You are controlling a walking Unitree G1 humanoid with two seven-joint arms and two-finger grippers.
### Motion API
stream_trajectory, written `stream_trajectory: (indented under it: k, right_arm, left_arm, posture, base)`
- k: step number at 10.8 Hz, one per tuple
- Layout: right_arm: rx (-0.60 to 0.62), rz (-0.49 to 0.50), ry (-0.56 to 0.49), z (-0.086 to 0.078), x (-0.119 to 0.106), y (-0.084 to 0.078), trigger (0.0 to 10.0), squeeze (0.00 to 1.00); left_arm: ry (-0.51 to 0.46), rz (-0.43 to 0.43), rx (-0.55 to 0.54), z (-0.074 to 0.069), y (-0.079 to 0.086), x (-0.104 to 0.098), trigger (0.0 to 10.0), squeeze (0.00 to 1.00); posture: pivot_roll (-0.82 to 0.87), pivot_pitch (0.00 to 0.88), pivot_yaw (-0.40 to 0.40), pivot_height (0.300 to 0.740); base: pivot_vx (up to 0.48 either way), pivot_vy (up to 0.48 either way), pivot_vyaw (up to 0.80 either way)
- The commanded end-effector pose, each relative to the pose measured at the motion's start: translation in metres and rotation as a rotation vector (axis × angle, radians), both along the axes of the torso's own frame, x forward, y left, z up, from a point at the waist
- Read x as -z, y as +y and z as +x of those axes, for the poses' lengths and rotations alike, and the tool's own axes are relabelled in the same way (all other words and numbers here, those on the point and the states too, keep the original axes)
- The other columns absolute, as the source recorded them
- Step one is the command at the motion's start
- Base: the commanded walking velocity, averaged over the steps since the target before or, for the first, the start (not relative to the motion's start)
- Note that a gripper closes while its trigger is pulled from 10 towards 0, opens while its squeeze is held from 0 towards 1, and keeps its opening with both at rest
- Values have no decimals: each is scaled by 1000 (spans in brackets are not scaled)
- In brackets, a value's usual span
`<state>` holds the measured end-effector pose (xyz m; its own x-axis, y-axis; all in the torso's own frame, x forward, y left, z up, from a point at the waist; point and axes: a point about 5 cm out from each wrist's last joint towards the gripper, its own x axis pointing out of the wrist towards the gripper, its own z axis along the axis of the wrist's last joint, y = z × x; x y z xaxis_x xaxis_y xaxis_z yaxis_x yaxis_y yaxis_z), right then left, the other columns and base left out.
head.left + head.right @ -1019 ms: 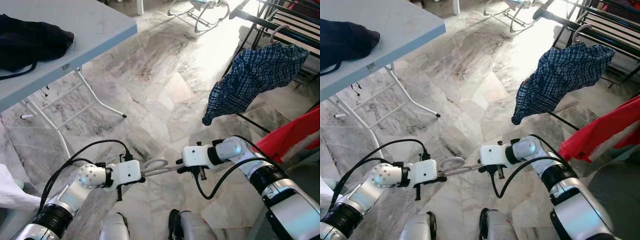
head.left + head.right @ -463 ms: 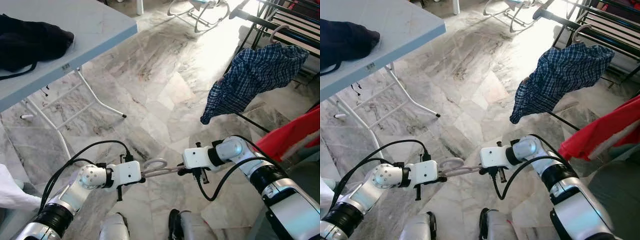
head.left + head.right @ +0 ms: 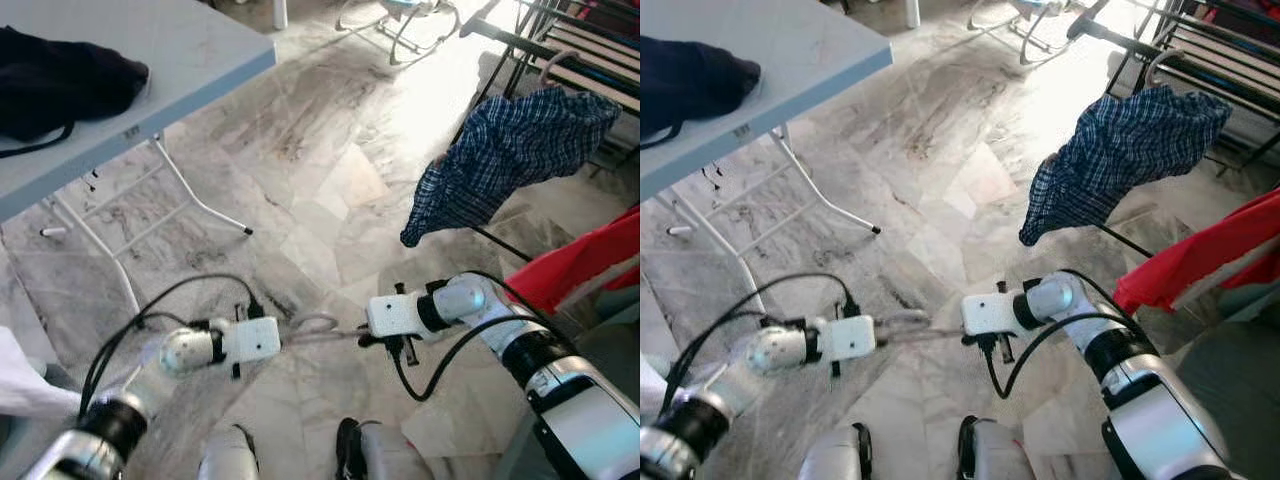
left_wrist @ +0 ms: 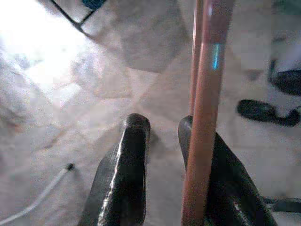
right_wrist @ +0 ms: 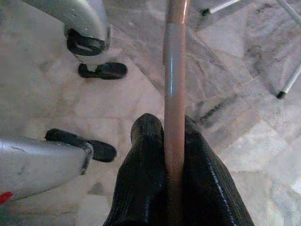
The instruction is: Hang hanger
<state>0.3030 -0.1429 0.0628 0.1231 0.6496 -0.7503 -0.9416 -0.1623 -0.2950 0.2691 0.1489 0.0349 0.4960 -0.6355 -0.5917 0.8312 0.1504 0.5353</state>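
I'm over a grey marble floor (image 3: 300, 180). One pale table (image 3: 150, 60) stands at my left with one dark garment (image 3: 60, 80) on it; one drying rack (image 3: 590, 60) at my right carries a checked shirt (image 3: 510, 150) and a red cloth (image 3: 590, 265). One hanger (image 3: 320, 328) spans low between my tools: right tool (image 5: 170, 141) clamped on its rod, left tool (image 4: 162, 141) parted narrowly, the rod lying against one finger.

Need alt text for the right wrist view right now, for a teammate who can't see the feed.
The right gripper is shut on a pinkish hanger bar that runs between its two black fingers and out over the grey marble floor. Beyond it are the robot's feet and a table leg.
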Motion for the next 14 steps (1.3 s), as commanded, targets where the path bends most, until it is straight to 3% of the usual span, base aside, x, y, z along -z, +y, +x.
stream_trajectory:
  k: [1, 3, 4, 7, 9, 11, 12, 13, 14]
  right_arm:
    - [46, -70, 26, -5, 13, -12, 0, 0]
    - [183, -11, 68, -15, 30, -16, 0, 0]
    - [211, -16, 91, -23, 40, -17, 0, 0]
    - [446, 95, 124, -28, 55, -6, 0, 0]
    - [516, 116, 121, -33, 63, -2, 0, 0]
    - [731, 165, 78, -32, 67, -11, 0, 0]
    - [910, 213, 23, -30, 67, -23, 0, 0]
    - [990, 252, 19, -30, 67, -27, 0, 0]
    - [1196, 357, 12, -31, 65, -35, 0, 0]
  left_arm:
    - [-65, 43, 2, 5, 7, -5, 10000, 1000]
    - [-235, -30, -43, 16, 5, -23, 10000, 1000]
    - [-229, -44, -33, 14, 3, -20, 10000, 1000]
    - [73, -76, 70, -19, -7, 4, 10000, 1000]
    - [25, -95, 23, -10, -10, -1, 10000, 1000]
    - [-54, -140, -170, 3, 0, -6, 10000, 1000]
    - [-99, -232, -401, 5, 16, -6, 10000, 1000]
    - [-143, -270, -507, 4, 23, -6, 10000, 1000]
    - [-169, -364, -688, -5, 37, -3, 10000, 1000]
  posture:
    - [23, 168, -42, 740]
    - [23, 174, -51, 740]
    - [20, 177, -52, 740]
    - [14, 179, -56, 740]
    - [15, 183, -58, 740]
    - [12, 183, -62, 740]
    - [11, 179, -71, 740]
    - [12, 178, -72, 740]
    - [14, 171, -84, 740]
  base:
    - [0, 0, 0]
    - [0, 0, 0]
    - [0, 0, 0]
    - [0, 0, 0]
    - [0, 0, 0]
    - [0, 0, 0]
    - [0, 0, 0]
    - [0, 0, 0]
    - [0, 0, 0]
